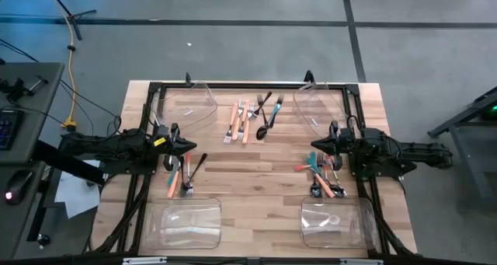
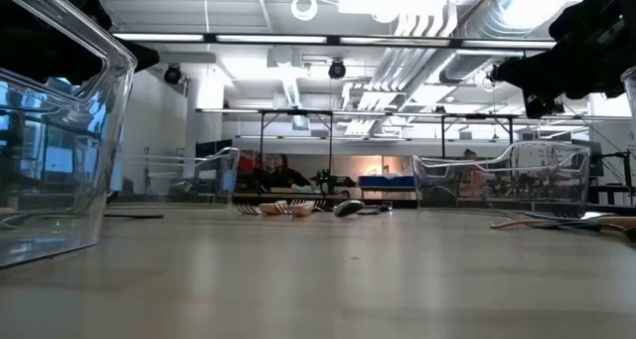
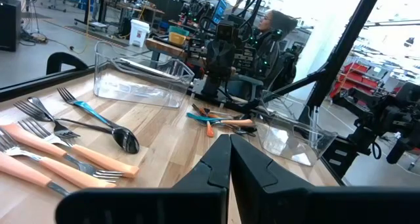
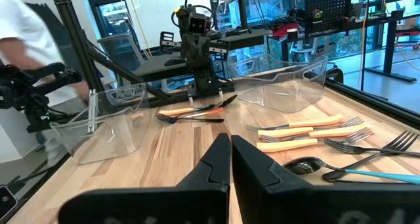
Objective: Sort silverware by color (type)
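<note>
Silverware lies in three groups on the wooden table. Orange-handled forks [image 1: 239,121], a black spoon [image 1: 264,129] and a teal-handled fork [image 1: 276,109] lie near the far edge, also seen in the left wrist view as orange-handled forks [image 3: 59,159] and in the right wrist view as orange-handled forks [image 4: 305,129]. A second group [image 1: 182,176] lies by my left gripper [image 1: 191,146], and a third group [image 1: 322,176] by my right gripper [image 1: 314,144]. Both grippers are shut and hold nothing: the left gripper [image 3: 230,159] and the right gripper [image 4: 230,159] face each other across the table's middle.
Clear plastic bins stand at the four corners: far left [image 1: 190,102], far right [image 1: 322,102], near left [image 1: 186,222], near right [image 1: 334,222]. Bare wood lies between the grippers at the table's middle [image 1: 252,164]. A person's white sleeve [image 4: 20,27] shows beyond the table.
</note>
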